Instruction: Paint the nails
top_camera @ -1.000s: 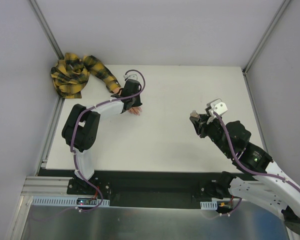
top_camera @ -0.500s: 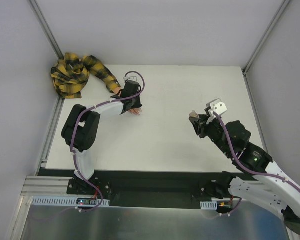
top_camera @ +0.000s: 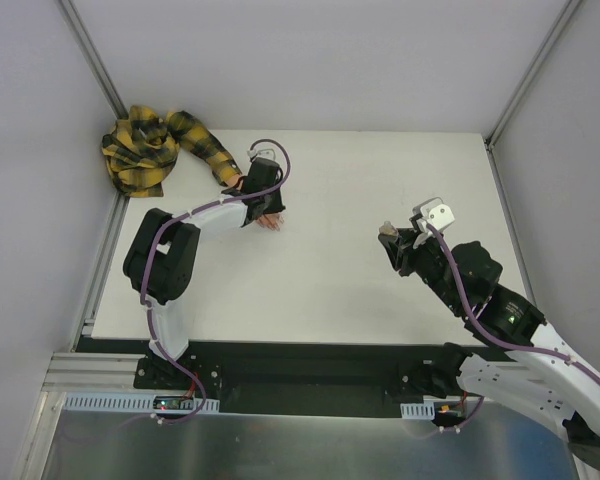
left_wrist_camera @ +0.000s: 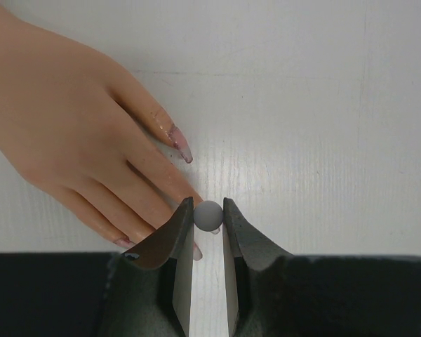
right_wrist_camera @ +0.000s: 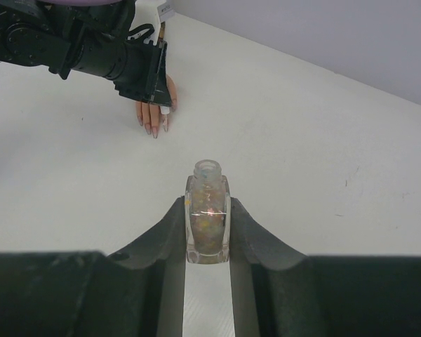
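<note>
1. My left gripper (left_wrist_camera: 208, 210) is pinched on a small grey knob (left_wrist_camera: 208, 215), right over the mannequin hand (left_wrist_camera: 63, 133) lying flat on the table (left_wrist_camera: 323, 105).
2. The nails (left_wrist_camera: 180, 146) look pinkish, and the knob sits just beside the middle fingertips.
3. My right gripper (right_wrist_camera: 209, 205) is clamped on the capless polish bottle (right_wrist_camera: 208, 228), well apart from that hand.

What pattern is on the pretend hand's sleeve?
Yellow-and-black plaid; the sleeve shows best in the top external view.
</note>
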You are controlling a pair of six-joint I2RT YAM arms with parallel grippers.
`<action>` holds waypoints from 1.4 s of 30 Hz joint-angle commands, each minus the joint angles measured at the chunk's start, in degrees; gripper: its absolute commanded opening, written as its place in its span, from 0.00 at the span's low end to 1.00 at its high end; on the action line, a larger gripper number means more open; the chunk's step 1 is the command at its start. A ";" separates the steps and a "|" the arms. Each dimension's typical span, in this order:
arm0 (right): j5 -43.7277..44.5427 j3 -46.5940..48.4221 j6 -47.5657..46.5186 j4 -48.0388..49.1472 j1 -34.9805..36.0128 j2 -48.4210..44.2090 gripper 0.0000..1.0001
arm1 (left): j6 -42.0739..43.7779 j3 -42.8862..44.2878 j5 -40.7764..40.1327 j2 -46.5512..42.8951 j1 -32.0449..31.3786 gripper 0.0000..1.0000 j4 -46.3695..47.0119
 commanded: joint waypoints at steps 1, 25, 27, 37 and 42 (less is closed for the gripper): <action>-0.26 -0.41 1.07 3.18 -0.29 -0.33 0.00 | 1.72 2.21 -1.59 -1.46 0.11 0.00 1.21; -0.97 -0.41 1.34 3.35 -0.55 -0.59 0.00 | -0.48 -1.56 -0.45 -3.57 -0.86 0.00 0.77; -1.05 -0.41 1.43 3.35 -0.55 -0.76 0.00 | -0.83 -2.18 -0.54 -3.83 -0.86 0.00 0.68; -0.97 -0.76 1.51 3.35 -0.64 -0.85 0.00 | -0.30 -0.95 -0.27 -3.13 -1.12 0.00 0.68; -0.88 -0.76 1.51 3.35 -0.73 -0.68 0.00 | 0.23 0.37 -0.45 -2.51 -1.03 0.00 0.68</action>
